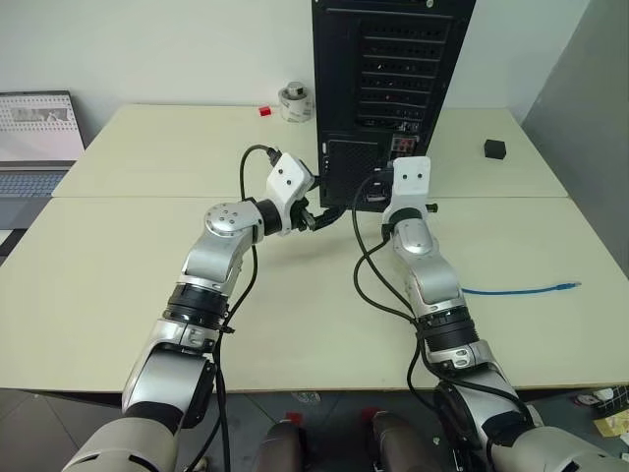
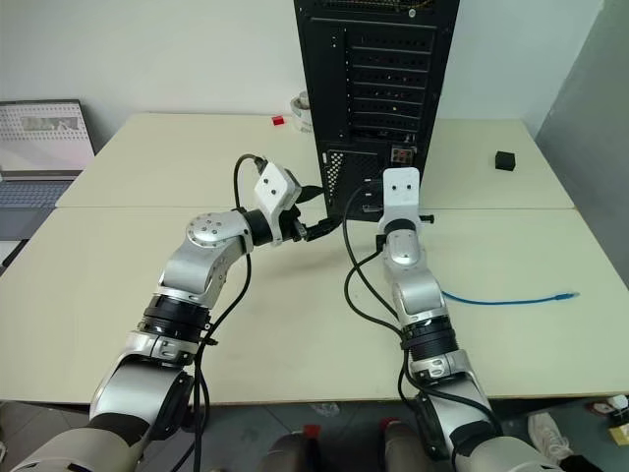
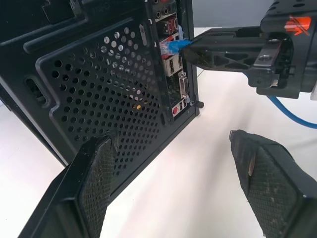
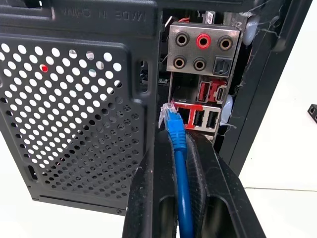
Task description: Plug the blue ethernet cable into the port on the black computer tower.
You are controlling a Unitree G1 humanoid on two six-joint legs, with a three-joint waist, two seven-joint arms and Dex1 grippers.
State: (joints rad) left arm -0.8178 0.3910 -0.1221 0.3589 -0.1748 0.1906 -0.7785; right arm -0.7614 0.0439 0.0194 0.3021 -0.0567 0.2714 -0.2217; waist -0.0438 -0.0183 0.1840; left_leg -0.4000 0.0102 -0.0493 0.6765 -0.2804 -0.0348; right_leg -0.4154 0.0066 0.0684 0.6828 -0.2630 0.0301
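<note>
Currently right gripper [image 4: 181,148] is clamped on the blue ethernet cable [image 4: 177,141], its clear plug just short of the port [image 4: 184,115] on the black computer tower [image 1: 388,69]. Left gripper [image 3: 173,183] stands wide, holding nothing, just left of the tower's vent. Cable trails right across the pale table [image 1: 118,265]. One laptop [image 1: 34,138] far left; one small black cube [image 1: 494,148] far right.
</note>
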